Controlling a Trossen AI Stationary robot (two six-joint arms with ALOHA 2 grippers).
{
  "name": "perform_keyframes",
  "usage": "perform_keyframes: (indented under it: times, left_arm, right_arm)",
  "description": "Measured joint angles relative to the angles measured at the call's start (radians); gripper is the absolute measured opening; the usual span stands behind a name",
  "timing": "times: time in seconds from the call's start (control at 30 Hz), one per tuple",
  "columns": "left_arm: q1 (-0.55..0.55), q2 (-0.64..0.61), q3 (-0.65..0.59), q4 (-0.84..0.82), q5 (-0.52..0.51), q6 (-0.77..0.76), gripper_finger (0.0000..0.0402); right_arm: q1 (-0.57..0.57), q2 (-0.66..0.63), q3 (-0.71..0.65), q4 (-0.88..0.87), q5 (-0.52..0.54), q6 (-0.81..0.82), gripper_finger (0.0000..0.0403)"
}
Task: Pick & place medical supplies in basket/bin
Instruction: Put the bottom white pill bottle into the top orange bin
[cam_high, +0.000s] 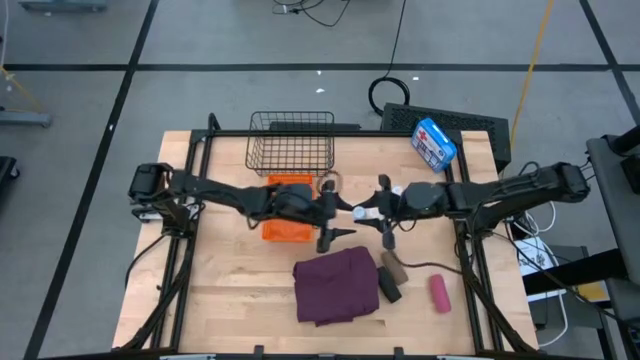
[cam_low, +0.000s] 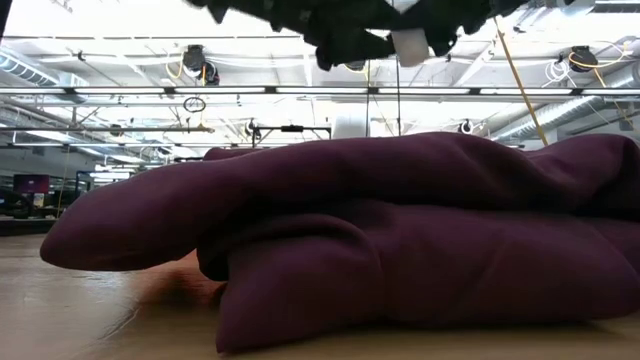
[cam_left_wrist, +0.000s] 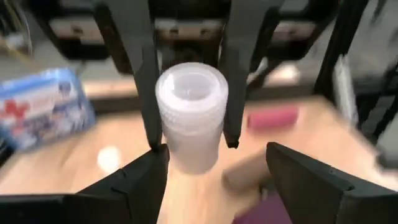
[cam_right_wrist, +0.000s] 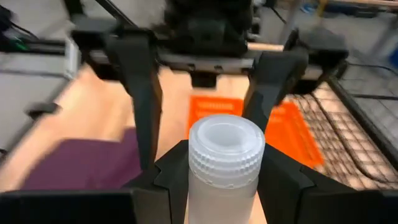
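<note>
A white vial (cam_right_wrist: 225, 163) hangs in mid-air over the table's middle, with my right gripper (cam_right_wrist: 225, 155) shut on it. My left gripper (cam_left_wrist: 217, 152) faces it from the table's left, open, its fingers standing on either side of the vial's cap without touching. Below, toward the near edge, the purple cloth (cam_high: 338, 285) lies bunched on the table, with the brown roll (cam_high: 392, 265), black roll (cam_high: 388, 287) and pink roll (cam_high: 439, 293) to its right. The wire basket (cam_high: 291, 142) stands at the far edge. The orange bin (cam_high: 287, 228) is partly hidden under the left arm. My right gripper pinches the vial's body just below the ribbed cap (cam_right_wrist: 205, 180) between its two fingers. The fingers come roughly level from the table's right. The vial is lifted clear of the table, and its cap end (cam_left_wrist: 189, 84) points toward my left gripper.
A blue-and-white box with a red cross (cam_high: 433, 142) lies at the far right of the table. Both arms meet over the middle, right of the bin. Bare wood (cam_high: 230, 290) shows left of the cloth.
</note>
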Motion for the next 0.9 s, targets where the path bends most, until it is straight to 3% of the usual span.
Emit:
perform_keyframes:
  times: [0.1,0.2,0.33,0.5,0.7,0.9]
  left_arm:
    - [-0.002,0.017,0.145,-0.299,-0.067,-0.018,0.0275]
    - [-0.004,0.023,0.233,-0.444,-0.113,-0.055,0.0275]
    - [-0.002,0.012,0.274,-0.444,-0.129,-0.180,0.0275]
    - [-0.002,0.018,0.275,-0.446,-0.144,-0.324,0.0275]
    - [-0.005,0.013,0.276,-0.436,-0.267,-0.481,0.0275]
    - [-0.005,0.013,0.276,-0.406,-0.400,-0.488,0.0275]
  right_arm:
    - [0.020,0.036,0.001,-0.025,0.082,-0.064,0.0135]
    - [0.031,0.059,0.001,-0.023,0.104,-0.136,0.0135]
    - [0.037,0.080,-0.001,-0.017,0.164,-0.223,0.0135]
    - [0.040,0.096,0.000,0.040,0.328,-0.360,0.0135]
    - [0.045,0.111,-0.002,0.172,0.431,-0.569,0.0135]
    - [0.048,0.111,-0.003,0.218,0.478,-0.654,0.0135]
